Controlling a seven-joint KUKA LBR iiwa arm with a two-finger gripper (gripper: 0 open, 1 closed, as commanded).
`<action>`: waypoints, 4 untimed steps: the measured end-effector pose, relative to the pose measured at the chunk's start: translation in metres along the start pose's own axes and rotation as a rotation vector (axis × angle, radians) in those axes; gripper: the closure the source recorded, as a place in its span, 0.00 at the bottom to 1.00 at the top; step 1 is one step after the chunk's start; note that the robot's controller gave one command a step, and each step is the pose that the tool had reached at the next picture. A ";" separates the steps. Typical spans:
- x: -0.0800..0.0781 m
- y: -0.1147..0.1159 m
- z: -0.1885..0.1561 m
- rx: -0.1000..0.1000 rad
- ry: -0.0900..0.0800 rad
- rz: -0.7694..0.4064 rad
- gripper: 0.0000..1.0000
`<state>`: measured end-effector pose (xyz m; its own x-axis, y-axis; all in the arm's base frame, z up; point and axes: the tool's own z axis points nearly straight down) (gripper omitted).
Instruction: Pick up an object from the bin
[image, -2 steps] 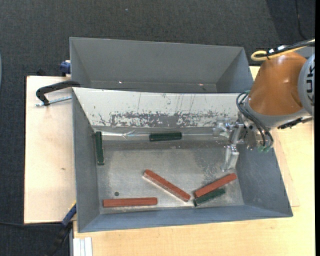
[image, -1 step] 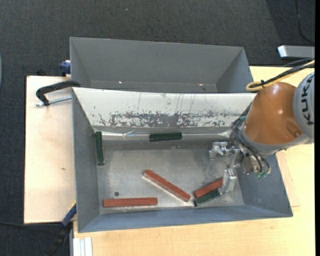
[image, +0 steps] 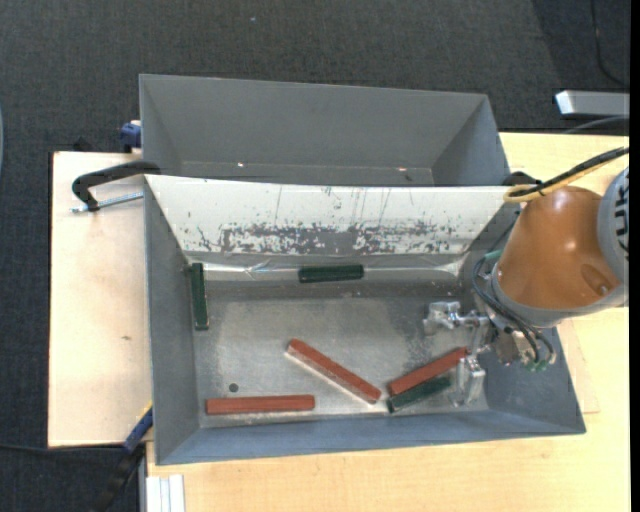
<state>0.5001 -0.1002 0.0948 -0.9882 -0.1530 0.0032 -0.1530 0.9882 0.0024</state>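
Item 1, red bar (image: 428, 372): on the floor of the grey bin (image: 172, 380), near the front right corner, lying slantwise. Its right end points toward the right wall and reaches into the gap of my gripper (image: 456, 348).

My jaws: spread wide and pinching nothing. One finger (image: 442, 318) stands on the back side of that end. The other stands on the front side, just beside it; whether it touches the bar I cannot tell. My orange wrist cover (image: 555, 250) hangs over the right wall.

Item 2, dark green bar (image: 418, 394): alongside the red bar on its front side, parallel and touching it.

Item 3, red-and-tan bar (image: 333, 371): mid-floor toward the front wall, slanted the other way, its right end near the left ends of items 1 and 2.

Item 4, brown-red bar (image: 260, 405): flat along the front wall, toward the front left corner.

Item 5, left green bar (image: 200, 295): along the left wall, well apart from me.

Item 6, back green bar (image: 330, 272): at the foot of the back wall, about midway.
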 end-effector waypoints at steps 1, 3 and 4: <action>0.004 0.009 0.015 0.002 -0.003 -0.222 0.00; 0.003 0.037 0.024 0.002 -0.004 -0.278 1.00; -0.015 0.029 -0.159 0.007 -0.015 -0.230 1.00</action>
